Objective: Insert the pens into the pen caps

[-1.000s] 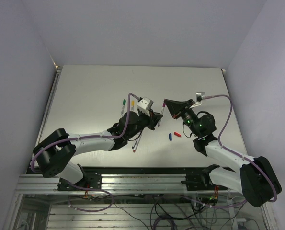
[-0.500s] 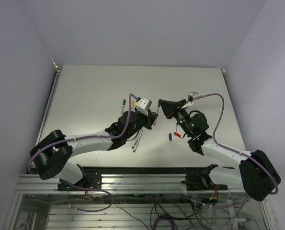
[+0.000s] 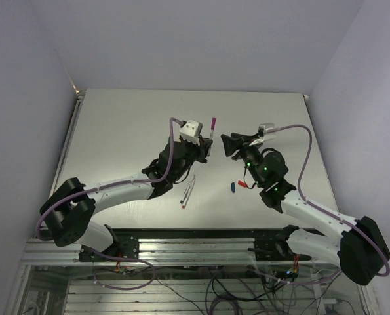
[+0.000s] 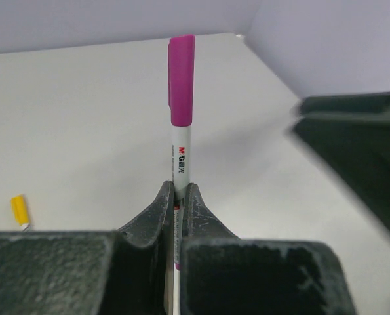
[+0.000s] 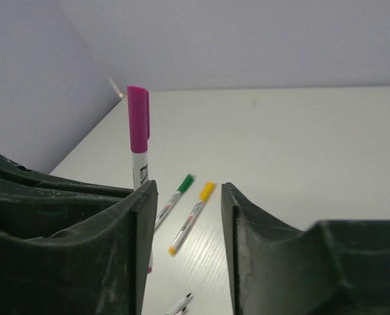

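The purple pen (image 4: 179, 161) stands upright with its purple cap (image 4: 181, 79) on top, its barrel pinched low between the left jaws, which are closed tight on it. The right jaws gape wide with nothing between them, just beside the pen and facing it. Beyond them lie a green pen (image 5: 175, 195) and a yellow pen (image 5: 193, 216) side by side, with bare table (image 3: 116, 125) running on to the far edge. Nearer the robot than the right jaws lie a blue cap (image 3: 233, 187) and a red cap (image 3: 243, 184). Both arms reach forward, lifted off the table, wrists turned toward each other.
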`<move>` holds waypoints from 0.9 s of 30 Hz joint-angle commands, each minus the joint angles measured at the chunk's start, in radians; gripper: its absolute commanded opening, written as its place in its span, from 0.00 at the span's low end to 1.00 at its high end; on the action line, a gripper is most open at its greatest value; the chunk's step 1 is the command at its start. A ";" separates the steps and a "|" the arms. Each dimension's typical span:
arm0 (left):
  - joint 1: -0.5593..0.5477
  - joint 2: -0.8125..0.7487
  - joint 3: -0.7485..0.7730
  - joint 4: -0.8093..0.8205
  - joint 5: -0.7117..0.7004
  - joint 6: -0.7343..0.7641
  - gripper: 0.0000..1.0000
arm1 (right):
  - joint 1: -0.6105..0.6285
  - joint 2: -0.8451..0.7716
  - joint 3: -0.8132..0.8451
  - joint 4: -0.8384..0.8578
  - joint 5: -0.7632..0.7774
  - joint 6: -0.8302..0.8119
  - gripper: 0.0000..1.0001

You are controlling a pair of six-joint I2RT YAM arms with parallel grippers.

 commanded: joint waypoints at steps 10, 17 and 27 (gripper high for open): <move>0.273 0.198 0.165 -0.377 -0.102 -0.020 0.07 | 0.000 -0.161 -0.008 -0.231 0.340 -0.018 0.47; 0.365 0.303 0.214 -0.453 -0.138 0.002 0.07 | 0.001 -0.155 -0.025 -0.275 0.370 0.011 0.47; 0.439 0.384 0.224 -0.502 -0.165 0.032 0.08 | 0.001 -0.154 -0.040 -0.301 0.362 0.042 0.47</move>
